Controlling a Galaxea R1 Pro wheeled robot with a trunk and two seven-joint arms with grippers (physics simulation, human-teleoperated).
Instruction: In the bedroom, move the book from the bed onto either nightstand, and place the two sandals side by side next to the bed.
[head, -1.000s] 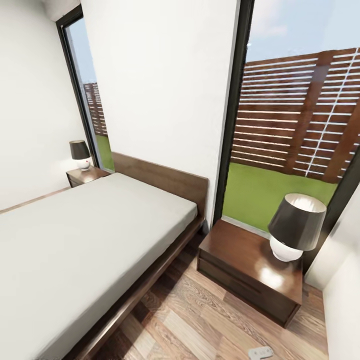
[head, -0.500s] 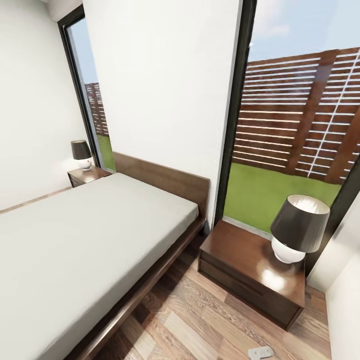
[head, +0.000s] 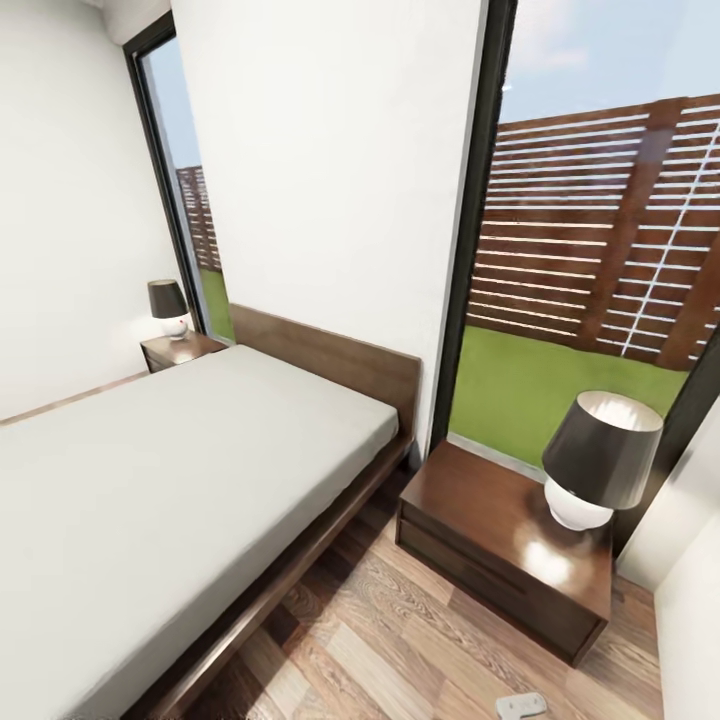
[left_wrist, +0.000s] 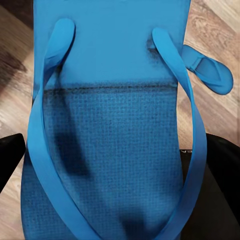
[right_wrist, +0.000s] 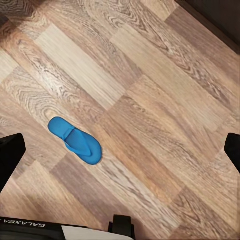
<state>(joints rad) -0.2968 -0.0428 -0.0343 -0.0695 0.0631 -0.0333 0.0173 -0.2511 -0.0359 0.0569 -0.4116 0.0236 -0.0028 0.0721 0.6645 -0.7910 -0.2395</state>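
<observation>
Left gripper (left_wrist: 107, 165) is clamped on 1 blue sandal (left_wrist: 110, 125), fingertips (left_wrist: 10, 155) dark at either side. The other sandal (right_wrist: 75, 140) lies flat on the plank floor (right_wrist: 150, 75), under the right gripper (right_wrist: 120, 150), whose fingers are spread wide. Bed (head: 150, 500) bare, near nightstand (head: 500, 545) with lamp (head: 598, 460) beside it, free floor between.

1. Bed (head: 180, 480): dark wood frame, bare pale grey mattress.
2. Nightstands: near one (head: 500, 545) and far one (head: 180, 350), each with a lamp.
3. Sandals: one blue flip-flop (left_wrist: 112, 135) between the left fingers (left_wrist: 10, 155); the other (right_wrist: 76, 140) flat on the plank floor.
</observation>
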